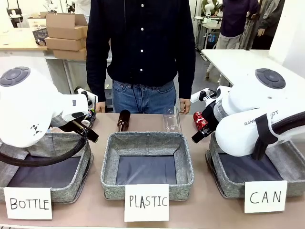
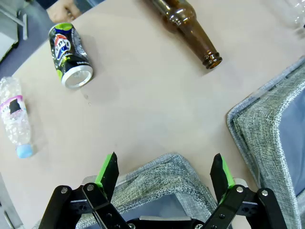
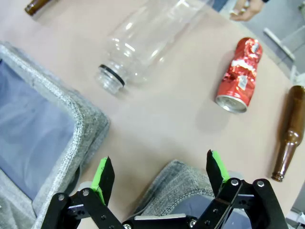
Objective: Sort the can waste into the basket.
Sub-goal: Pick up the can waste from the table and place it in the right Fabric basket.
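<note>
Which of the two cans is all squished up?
The red can, lying near the right arm's open jaws. Its sides are crumpled and dented, while the black can with the round blue-red logo, over by the left arm, is smooth.

You see a crumpled red can point(image 3: 239, 74), a black can point(image 2: 69, 55) with blue-red logo, grey baskets point(image 1: 147, 164).
</note>
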`<action>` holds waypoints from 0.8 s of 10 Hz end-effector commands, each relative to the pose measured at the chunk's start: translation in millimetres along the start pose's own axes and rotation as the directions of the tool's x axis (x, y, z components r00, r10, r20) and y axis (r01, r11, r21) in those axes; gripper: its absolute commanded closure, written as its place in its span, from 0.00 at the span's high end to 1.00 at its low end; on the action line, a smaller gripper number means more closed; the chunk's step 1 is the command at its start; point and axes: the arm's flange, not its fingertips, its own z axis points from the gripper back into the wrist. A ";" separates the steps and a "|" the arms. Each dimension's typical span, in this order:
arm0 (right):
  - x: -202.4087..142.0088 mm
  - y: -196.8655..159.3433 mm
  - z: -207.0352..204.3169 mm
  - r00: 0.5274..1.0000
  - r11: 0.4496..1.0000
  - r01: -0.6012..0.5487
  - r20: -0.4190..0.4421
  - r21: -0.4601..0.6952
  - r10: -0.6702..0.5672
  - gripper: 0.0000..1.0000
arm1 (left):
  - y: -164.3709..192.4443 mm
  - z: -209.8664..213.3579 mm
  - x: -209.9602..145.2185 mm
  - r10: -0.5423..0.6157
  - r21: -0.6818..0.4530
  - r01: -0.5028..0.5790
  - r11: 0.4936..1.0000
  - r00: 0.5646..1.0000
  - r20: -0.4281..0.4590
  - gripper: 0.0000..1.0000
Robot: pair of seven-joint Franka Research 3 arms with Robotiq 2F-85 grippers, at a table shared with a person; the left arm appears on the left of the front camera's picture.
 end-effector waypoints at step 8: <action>26.8 -9.2 111.7 0.997 0.998 0.061 0.052 -0.029 -0.059 1.00 | 6.1 152.1 22.3 0.072 0.080 -0.079 0.994 0.993 0.091 1.00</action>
